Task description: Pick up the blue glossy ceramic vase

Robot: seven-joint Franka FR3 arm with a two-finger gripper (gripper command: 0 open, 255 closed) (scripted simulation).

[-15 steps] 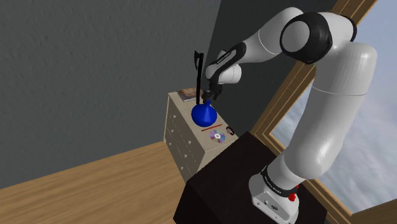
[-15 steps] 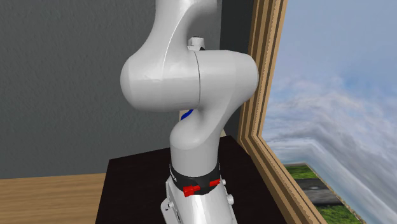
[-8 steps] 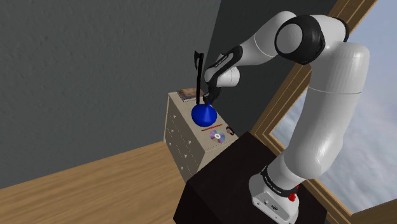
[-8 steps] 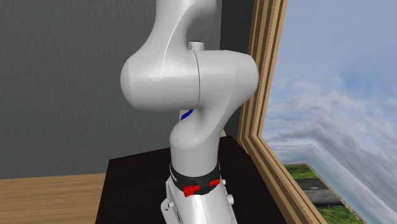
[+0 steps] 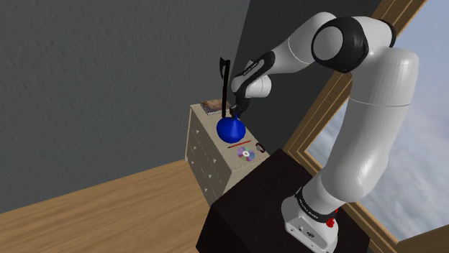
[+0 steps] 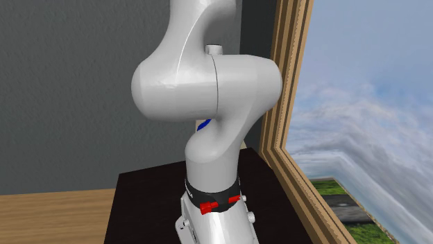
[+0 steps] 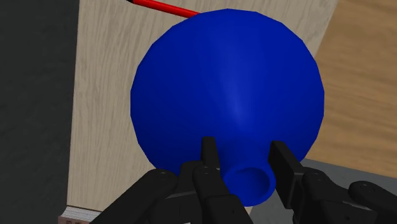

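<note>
Gripper (image 7: 245,156) of mine pinching the vase (image 7: 229,89) by its narrow neck, one finger pressed to each side, round blue body resting on the pale dresser (image 5: 209,154), red pencil (image 7: 162,6) just beside it, disc (image 5: 246,153) near.

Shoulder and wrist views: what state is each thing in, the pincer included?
blue vase: upright on the cabinet top, not lifted.
pincer: shut on the blue vase's neck, one finger on each side.
cabinet: drawers all shut.
red pencil: lying flat on the cabinet top, beside the blue vase.
disc: lying flat on the cabinet top.
</note>
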